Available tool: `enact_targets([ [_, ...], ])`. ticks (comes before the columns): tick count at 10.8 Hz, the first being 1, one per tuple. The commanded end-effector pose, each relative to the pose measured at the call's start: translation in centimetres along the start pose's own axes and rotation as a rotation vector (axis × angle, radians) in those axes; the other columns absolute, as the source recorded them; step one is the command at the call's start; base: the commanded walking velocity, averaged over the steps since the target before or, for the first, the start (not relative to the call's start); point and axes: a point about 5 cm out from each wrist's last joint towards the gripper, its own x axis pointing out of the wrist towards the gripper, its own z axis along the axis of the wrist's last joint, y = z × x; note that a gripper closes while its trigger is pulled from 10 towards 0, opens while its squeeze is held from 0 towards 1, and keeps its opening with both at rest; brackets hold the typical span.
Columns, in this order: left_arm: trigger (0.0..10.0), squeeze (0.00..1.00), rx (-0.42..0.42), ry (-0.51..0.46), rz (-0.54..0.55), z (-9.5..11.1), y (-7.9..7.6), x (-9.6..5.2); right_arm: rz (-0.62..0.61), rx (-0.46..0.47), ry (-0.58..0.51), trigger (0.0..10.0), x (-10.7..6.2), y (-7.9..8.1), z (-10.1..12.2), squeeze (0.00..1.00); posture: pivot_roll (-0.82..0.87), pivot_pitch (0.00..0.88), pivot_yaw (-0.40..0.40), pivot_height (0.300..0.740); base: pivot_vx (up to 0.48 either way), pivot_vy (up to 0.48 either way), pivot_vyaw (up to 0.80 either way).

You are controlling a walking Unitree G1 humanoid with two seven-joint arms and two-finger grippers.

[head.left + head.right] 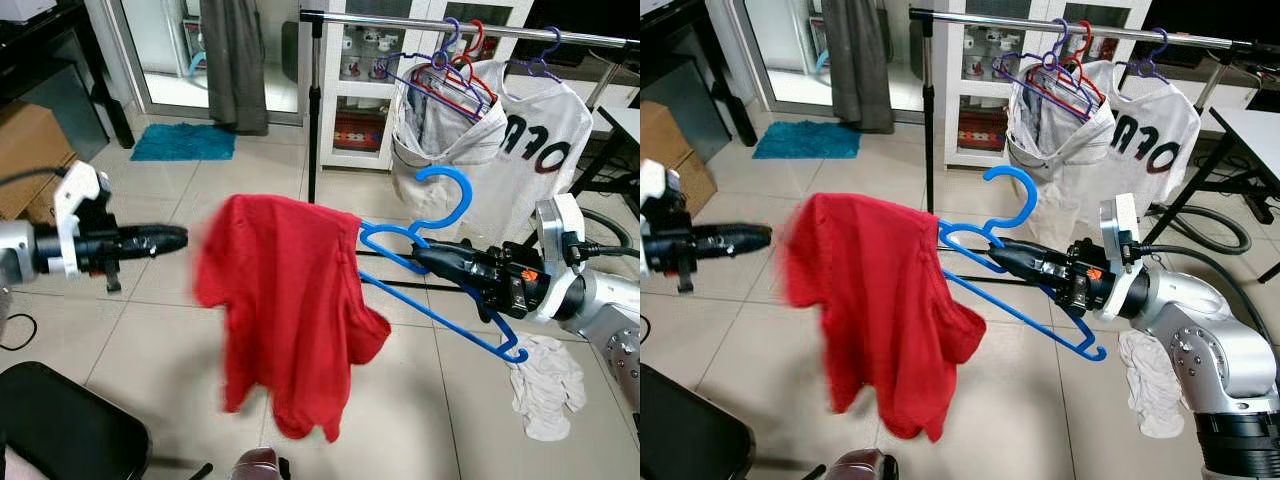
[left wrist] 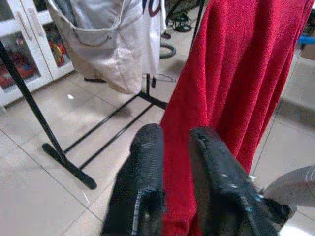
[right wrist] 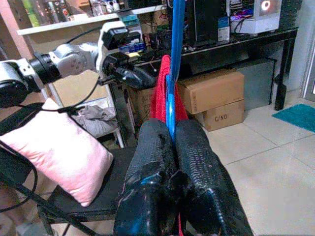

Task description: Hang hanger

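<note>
A blue plastic hanger (image 1: 447, 196) is pinched at its neck by my shut right gripper (image 1: 425, 256), hook pointing up. A red T-shirt (image 1: 280, 300) hangs off the hanger's left arm; its lower edge is blurred. The hanger's other arm (image 1: 455, 322) slants bare toward the floor. My left gripper (image 1: 181, 238) is held level just left of the shirt and apart from it, its fingers (image 2: 145, 147) slightly open with nothing between them. The right wrist view shows the blue hanger (image 3: 174, 49) rising from between the fingers (image 3: 152, 142). Behind stands the clothes rail (image 1: 400, 20).
The rail carries purple, red and blue hangers (image 1: 450, 70) and white garments (image 1: 540, 150). Its black post (image 1: 314, 120) and floor legs stand behind the shirt. A white cloth (image 1: 546, 386) lies on the tiles at right. A black chair (image 1: 60, 430) is near left, a cardboard box (image 1: 30, 150) far left.
</note>
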Motion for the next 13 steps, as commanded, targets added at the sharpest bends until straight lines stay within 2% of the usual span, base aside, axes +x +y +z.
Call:
enact_targets([
  [1, 10.0, 1.0, 0.029, -0.016, 0.015, 0.9, 0.3, -0.6, 0.014, -0.053, -0.027, 10.0, 0.1, 0.1, 1.3, 0.0, 0.07, 0.0, 0.028, 0.74, 0.0, 0.0, 0.0],
  [5, 10.0, 1.0, 0.023, -0.03, 0.065, 2.0, 1.2, -2.5, 0.008, -0.061, -0.016, 10.0, 0.1, -0.1, 1.4, 0.0, 0.07, 0.0, 0.025, 0.74, 0.0, 0.0, 0.0],
  [6, 10.0, 1.0, 0.026, -0.12, 0.073, 3.7, 1.6, -2.5, 0.002, -0.064, -0.008, 10.0, 0.2, -0.2, 1.4, 0.0, 0.07, 0.0, 0.022, 0.74, 0.0, 0.0, 0.0],
  [7, 10.0, 1.0, 0.026, -0.203, 0.047, 5.3, 1.7, -1.8, 0.0, -0.066, -0.001, 10.0, 0.4, -0.3, 1.3, 0.0, 0.07, 0.0, 0.021, 0.74, 0.0, 0.0, 0.0],
  [8, 10.0, 1.0, 0.029, -0.235, 0.015, 6.1, 1.7, -1.0, -0.003, -0.071, 0.005, 10.0, 0.6, -0.3, 1.2, 0.0, 0.07, 0.0, 0.02, 0.74, 0.0, 0.0, 0.0],
  [9, 10.0, 1.0, 0.038, -0.265, -0.05, 7.1, 1.4, 0.7, -0.008, -0.086, 0.015, 10.0, 1.0, -0.4, 1.2, 0.0, 0.07, 0.0, 0.023, 0.74, 0.0, 0.0, 0.0],
  [11, 10.0, 1.0, 0.064, -0.261, -0.167, 8.2, 0.5, 4.2, -0.012, -0.106, 0.026, 10.0, 1.4, -0.4, 1.3, 0.0, 0.07, 0.0, 0.026, 0.74, 0.0, 0.0, 0.0],
  [12, 10.0, 1.0, 0.074, -0.252, -0.205, 8.4, 0.1, 5.5, -0.006, -0.114, 0.037, 10.0, 1.7, -0.3, 1.2, 0.0, 0.08, 0.0, 0.026, 0.74, 0.0, 0.0, 0.0],
  [13, 10.0, 0.0, 0.106, -0.185, -0.338, 8.5, -1.2, 8.7, 0.03, -0.142, 0.088, 10.0, 2.5, 0.2, 0.9, 0.0, 0.08, 0.0, 0.024, 0.74, 0.0, 0.0, 0.0],
])
